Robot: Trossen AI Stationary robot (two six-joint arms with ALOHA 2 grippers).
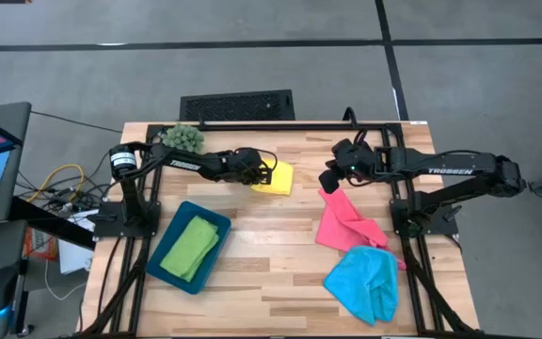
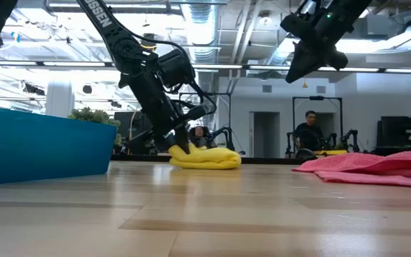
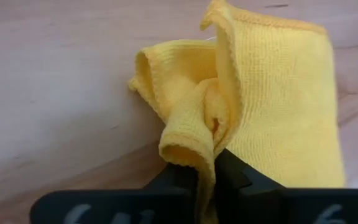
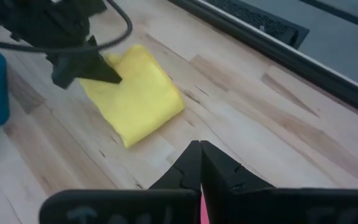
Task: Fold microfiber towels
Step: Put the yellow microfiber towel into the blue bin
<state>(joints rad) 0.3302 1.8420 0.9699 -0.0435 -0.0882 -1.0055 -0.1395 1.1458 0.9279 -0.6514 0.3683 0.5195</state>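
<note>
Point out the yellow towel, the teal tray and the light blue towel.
yellow towel (image 1: 276,179), high view, middle of the folded cloth.
teal tray (image 1: 163,265), high view, its bare near-left rim.
light blue towel (image 1: 363,283), high view, middle of the crumpled cloth.

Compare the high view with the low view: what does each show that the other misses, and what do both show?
Only the high view shows the green towel lying inside the teal tray and the light blue towel. Only the low view shows a person in the room behind. Both show the left gripper shut on the yellow towel.
</note>
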